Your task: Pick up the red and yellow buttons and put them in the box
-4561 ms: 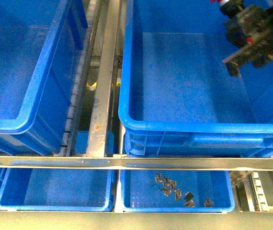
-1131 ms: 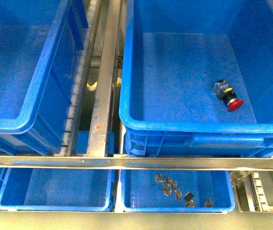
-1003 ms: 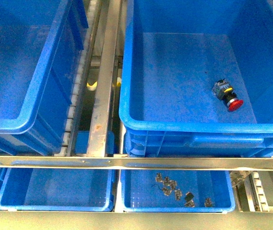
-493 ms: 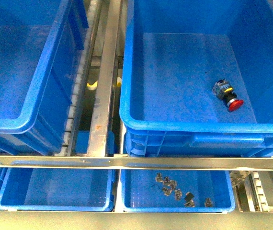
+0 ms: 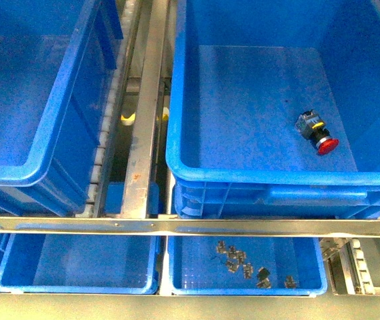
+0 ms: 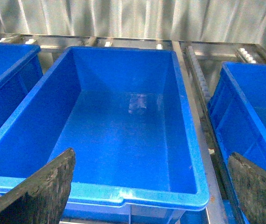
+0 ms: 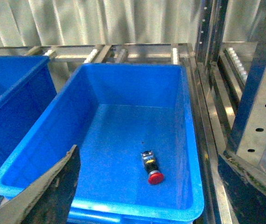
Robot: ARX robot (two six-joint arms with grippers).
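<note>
The box (image 5: 270, 177), the right one of two deep blue containers, stands beside the other bin (image 5: 17, 172), with a metal rail (image 5: 177, 225) crossing in front of both. Below the rail sits a shallow tray (image 5: 313, 292) holding small metal parts (image 5: 243, 263). Neither arm shows in the front view. The left gripper (image 6: 150, 154) is held high, tilted down over the bin's near rim, jaws wide apart and gripping nothing. The right gripper (image 7: 147, 153) is posed the same way over the box's near rim, jaws likewise spread. A red button (image 5: 317, 134) lies on its side on the box floor near the front right corner, cap toward that corner.
</note>
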